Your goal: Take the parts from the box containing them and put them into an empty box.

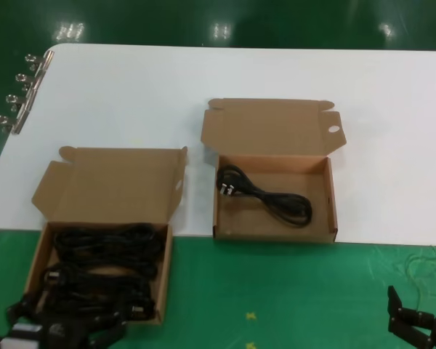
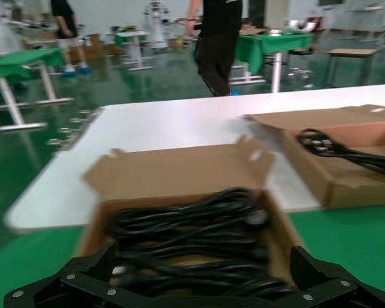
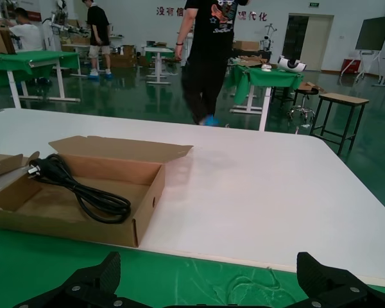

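The source box (image 1: 167, 265), lid flap up, stands at the near left and holds several black bundled cords (image 1: 102, 254). My left gripper (image 1: 65, 323) is open over the box's near end, just above the cords. In the left wrist view its jaws (image 2: 205, 266) stand wide apart across the cords (image 2: 192, 221). The other box (image 1: 272, 227), with an oval hole in its lid ear (image 1: 334, 129), stands at centre and holds one cord (image 1: 265, 196). My right gripper (image 1: 421, 321) is open and empty at the near right. It is also open in the right wrist view (image 3: 210, 269).
The white table (image 1: 240, 73) runs behind a green mat (image 1: 276, 291). The centre box stands at the table's front edge, the left box mostly on the mat. Metal hooks (image 1: 22, 94) line the table's left end. Pale scribbles (image 1: 429, 265) mark the mat near my right gripper. A person (image 3: 212, 58) stands beyond the table.
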Tool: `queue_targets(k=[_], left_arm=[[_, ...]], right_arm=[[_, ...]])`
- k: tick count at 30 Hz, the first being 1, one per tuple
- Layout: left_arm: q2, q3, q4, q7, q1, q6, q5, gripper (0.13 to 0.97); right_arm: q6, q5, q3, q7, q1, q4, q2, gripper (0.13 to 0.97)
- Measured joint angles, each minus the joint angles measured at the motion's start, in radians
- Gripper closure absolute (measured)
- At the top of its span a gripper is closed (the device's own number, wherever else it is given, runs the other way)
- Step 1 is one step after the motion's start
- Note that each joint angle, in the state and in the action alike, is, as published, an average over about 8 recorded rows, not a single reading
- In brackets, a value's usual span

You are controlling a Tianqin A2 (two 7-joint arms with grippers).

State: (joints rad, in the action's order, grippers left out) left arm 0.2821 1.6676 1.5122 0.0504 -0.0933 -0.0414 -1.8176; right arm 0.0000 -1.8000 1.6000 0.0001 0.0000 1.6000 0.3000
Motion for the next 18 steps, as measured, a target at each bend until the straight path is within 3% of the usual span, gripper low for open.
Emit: queue_targets(k=[18], left_arm=[[0.004, -0.016, 0.02, -0.011, 0.022, 0.01, 0.004, 0.132]], right_arm=[[0.0, 0.0, 0.0, 0.0, 0.0, 0.0, 0.0, 0.129]])
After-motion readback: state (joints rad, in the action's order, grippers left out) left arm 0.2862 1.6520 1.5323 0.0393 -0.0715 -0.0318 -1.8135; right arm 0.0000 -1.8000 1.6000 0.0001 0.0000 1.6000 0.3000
